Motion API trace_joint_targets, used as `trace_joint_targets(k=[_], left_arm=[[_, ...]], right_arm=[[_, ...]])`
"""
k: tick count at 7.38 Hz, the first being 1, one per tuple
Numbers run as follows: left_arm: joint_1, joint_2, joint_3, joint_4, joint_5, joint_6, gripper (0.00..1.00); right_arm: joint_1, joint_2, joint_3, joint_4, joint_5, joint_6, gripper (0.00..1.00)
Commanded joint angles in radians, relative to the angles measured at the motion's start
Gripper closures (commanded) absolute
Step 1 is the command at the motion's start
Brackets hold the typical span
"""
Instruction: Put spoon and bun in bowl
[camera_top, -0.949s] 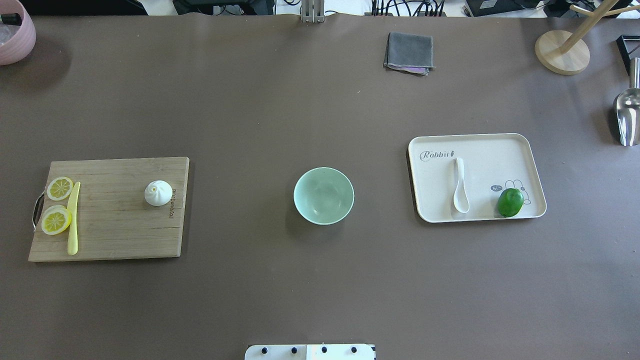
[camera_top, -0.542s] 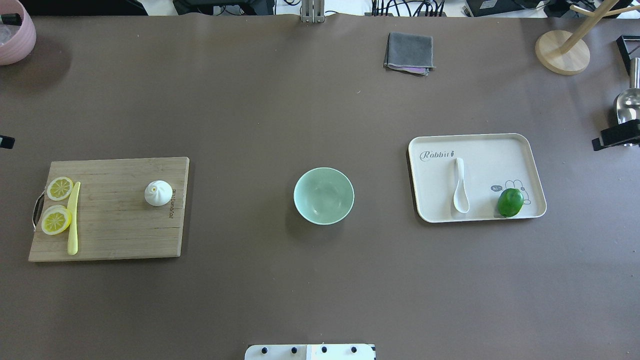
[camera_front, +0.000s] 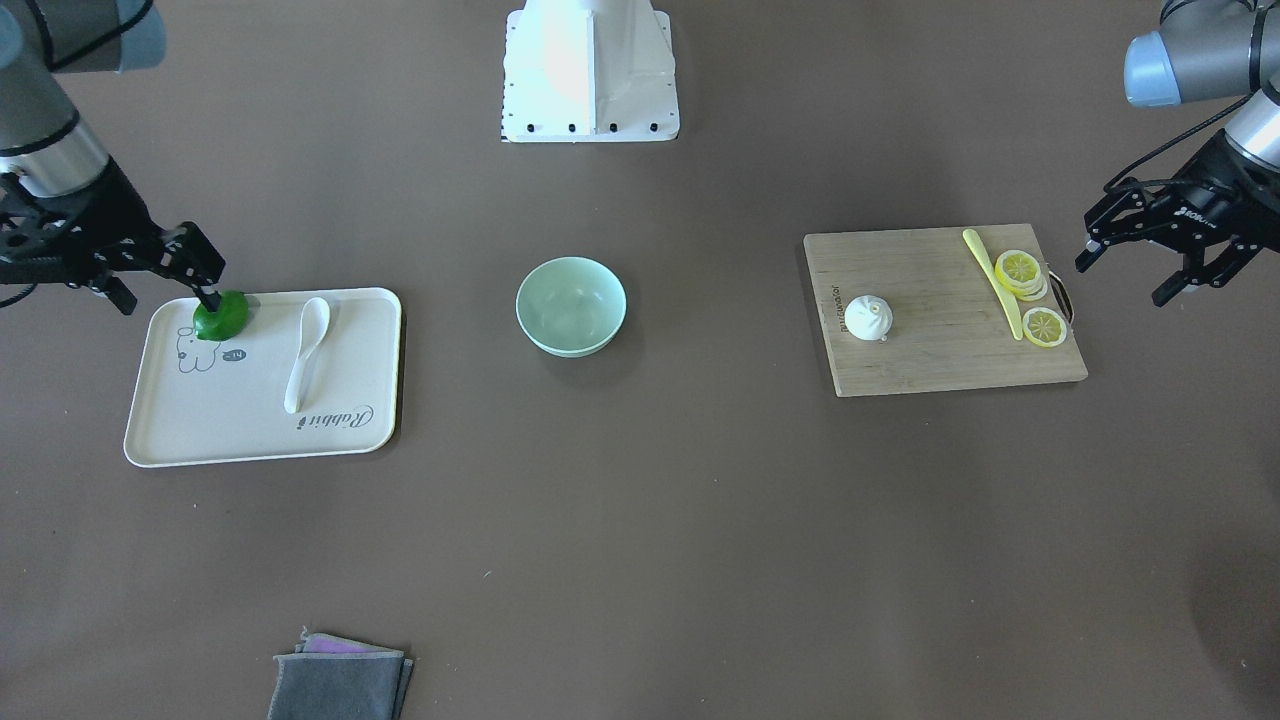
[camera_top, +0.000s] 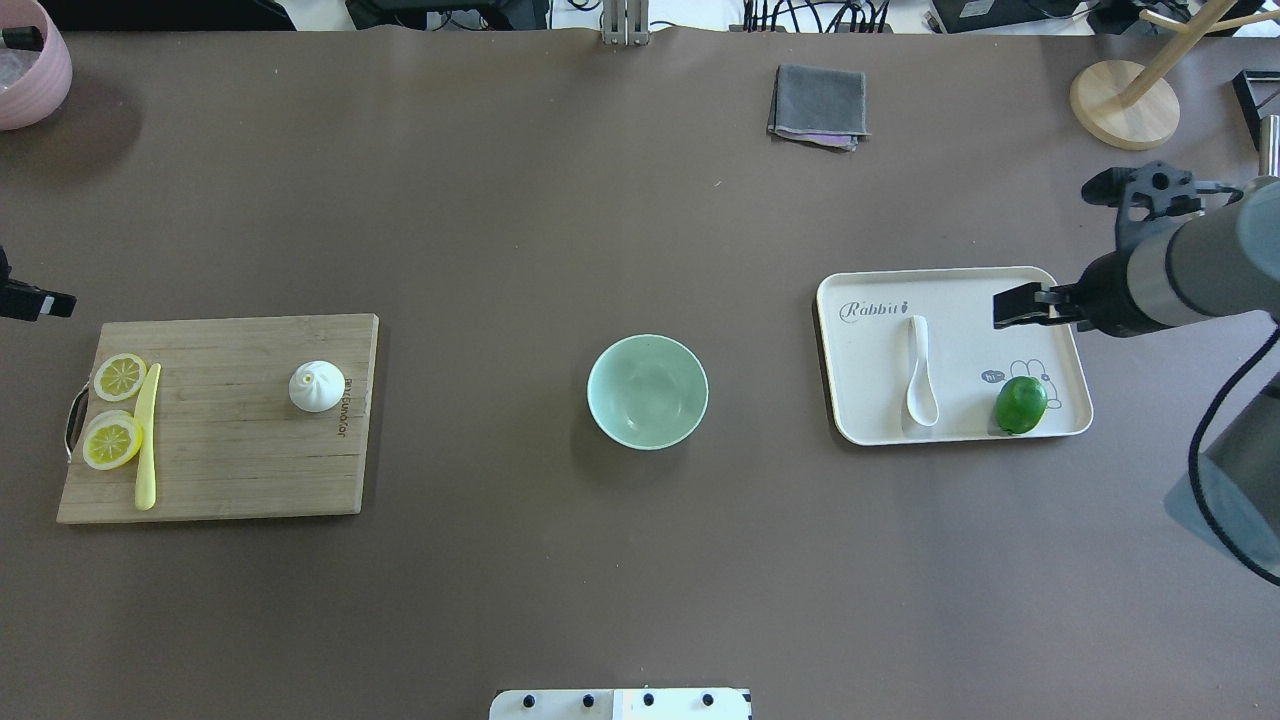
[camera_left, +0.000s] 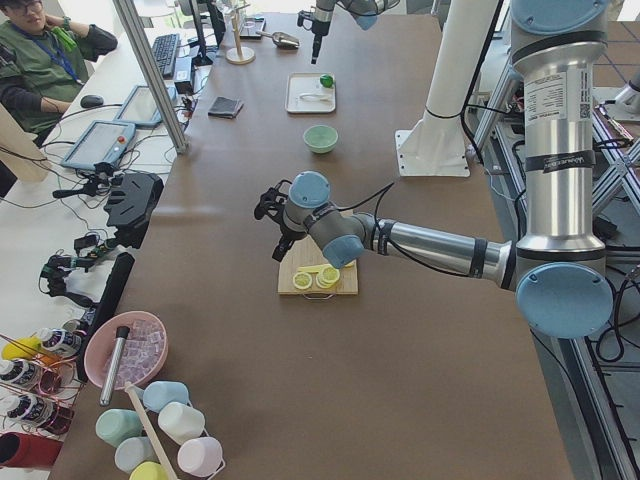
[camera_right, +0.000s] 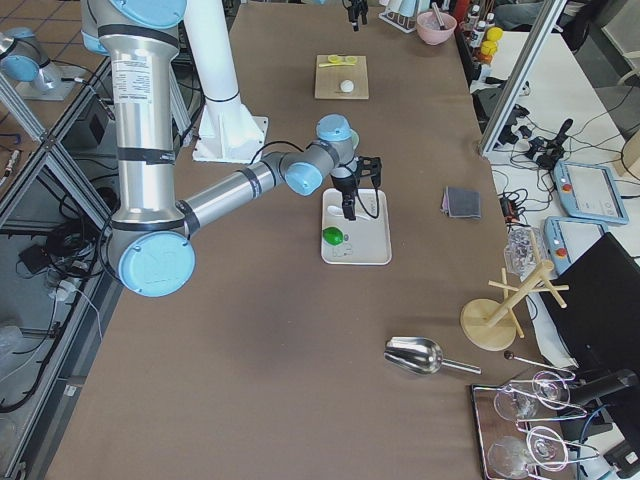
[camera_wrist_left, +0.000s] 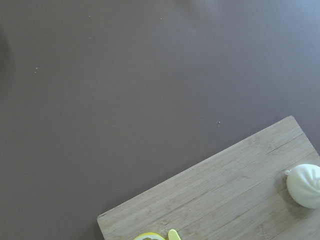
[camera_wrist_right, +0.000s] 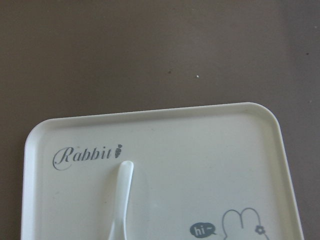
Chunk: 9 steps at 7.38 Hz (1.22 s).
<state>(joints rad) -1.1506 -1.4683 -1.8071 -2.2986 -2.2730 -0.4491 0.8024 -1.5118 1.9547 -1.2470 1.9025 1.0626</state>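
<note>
Both arms have come into the overhead view, which showed none a moment ago; the right gripper now hangs over the right-hand end of the white Rabbit tray, fingers spread and holding nothing, higher in that frame than the lime; the left gripper shows overhead only as a dark tip at the left edge, just above the bamboo cutting board, and the front-facing view shows its fingers spread and empty too; nothing on the table has shifted: the spoon lies on the tray at centre right, scoop toward the bottom of the frame; the bun sits on the board's right part at centre left; the mint-green bowl stands empty in the middle; so the task looks to be at its opening reach, each arm likely heading for the item on its own side; the right one would need to go further left, past the lime, to get over the spoon
</note>
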Motion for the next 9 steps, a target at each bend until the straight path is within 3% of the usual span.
trace_joint_targets(k=[1,2,3,4,7,9], left_arm=[[0.003,-0.006,0.000,-0.002,0.006,0.000,0.01],[0.003,-0.007,0.000,-0.001,0.006,0.000,0.02],[0.003,-0.010,0.003,-0.001,0.006,0.000,0.02],[0.003,-0.010,0.002,-0.001,0.006,0.000,0.02],[0.003,-0.012,0.002,-0.001,0.006,0.000,0.01],[0.003,-0.012,0.002,-0.001,0.006,0.000,0.01]], right_arm=[[-0.100,0.103,-0.106,0.014,-0.103,0.111,0.24],[-0.103,0.104,-0.141,0.067,-0.109,0.123,0.37],[-0.103,0.105,-0.204,0.145,-0.111,0.140,0.43],[-0.104,0.105,-0.247,0.205,-0.115,0.169,0.43],[-0.146,0.107,-0.255,0.212,-0.169,0.236,0.48],[-0.170,0.107,-0.255,0.212,-0.203,0.272,0.75]])
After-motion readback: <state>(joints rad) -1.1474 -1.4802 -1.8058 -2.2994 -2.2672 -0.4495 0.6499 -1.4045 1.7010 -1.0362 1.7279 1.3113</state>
